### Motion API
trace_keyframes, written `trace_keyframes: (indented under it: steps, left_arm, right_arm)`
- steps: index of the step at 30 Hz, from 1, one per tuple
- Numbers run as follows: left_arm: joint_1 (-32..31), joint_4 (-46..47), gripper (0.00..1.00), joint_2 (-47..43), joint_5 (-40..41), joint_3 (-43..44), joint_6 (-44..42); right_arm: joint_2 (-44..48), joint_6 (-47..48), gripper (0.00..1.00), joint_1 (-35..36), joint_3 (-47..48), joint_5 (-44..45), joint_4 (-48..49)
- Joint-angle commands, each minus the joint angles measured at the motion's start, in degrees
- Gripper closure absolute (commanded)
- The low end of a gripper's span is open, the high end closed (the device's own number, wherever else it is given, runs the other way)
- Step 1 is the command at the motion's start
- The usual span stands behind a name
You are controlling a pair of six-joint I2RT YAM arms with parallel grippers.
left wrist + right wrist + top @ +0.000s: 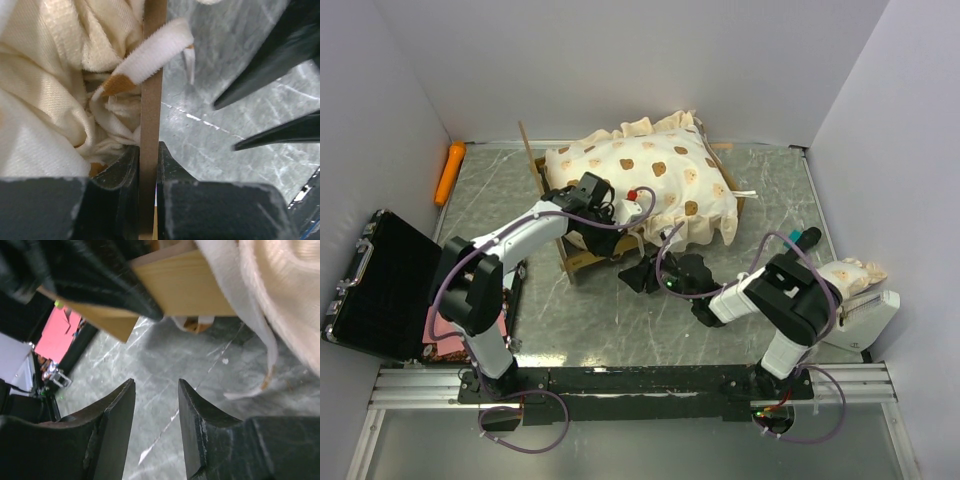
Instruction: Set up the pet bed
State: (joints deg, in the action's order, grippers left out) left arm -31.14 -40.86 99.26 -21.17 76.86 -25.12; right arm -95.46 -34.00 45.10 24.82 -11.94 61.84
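"Where's the pet bed [585, 262]?"

"Back middle of the surface [620, 320]. One puffy mattress [655, 180] sits in it (hanging over the sides)."

"And the pincers?"

"Left pincer [149, 150] squeezes the bed's wood wall. Right pincer [156, 385] is a little apart, holding nothing, near the bed's front."

"Anything else?"

"One open black case [380, 290] on the left, and one pillow [850, 272] far right."
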Motion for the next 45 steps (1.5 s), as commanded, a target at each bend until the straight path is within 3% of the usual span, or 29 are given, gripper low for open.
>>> trace_keyframes:
  steps: [1, 27, 30, 32, 34, 38, 45]
  left_arm:
    - [-1.12, 1.13, 0.99, -6.71, -9.94, 3.91, 8.69]
    - [-3.05, 0.70, 0.99, -7.59, -11.96, 4.18, 8.51]
    - [-3.05, 0.61, 0.99, -7.77, -12.23, 4.00, 8.60]
    - [-3.05, 0.43, 0.99, -8.03, -12.32, 3.91, 8.69]
    - [-3.05, 0.26, 0.99, -8.38, -12.32, 3.82, 8.51]
    - [-2.97, 1.74, 0.99, -9.61, -10.31, 2.95, 9.12]
    - [-0.25, 3.59, 0.99, -8.91, -4.68, 5.23, 13.08]
  right_arm:
    - [-3.67, -3.00, 0.52, -0.98, 3.73, 1.14, 7.06]
    - [-11.59, -8.89, 0.47, -5.64, 8.75, 2.45, 11.38]
    - [-12.03, -8.98, 0.58, -5.64, 9.20, 3.33, 11.01]
    - [-12.29, -9.33, 0.84, -5.90, 9.11, 4.21, 11.37]
    - [-12.21, -9.59, 1.00, -6.16, 8.58, 5.52, 10.93]
    - [-11.68, -8.46, 1.00, -6.43, 7.09, 5.27, 10.41]
    - [-6.24, 1.81, 1.00, -4.51, 1.47, -4.83, -0.21]
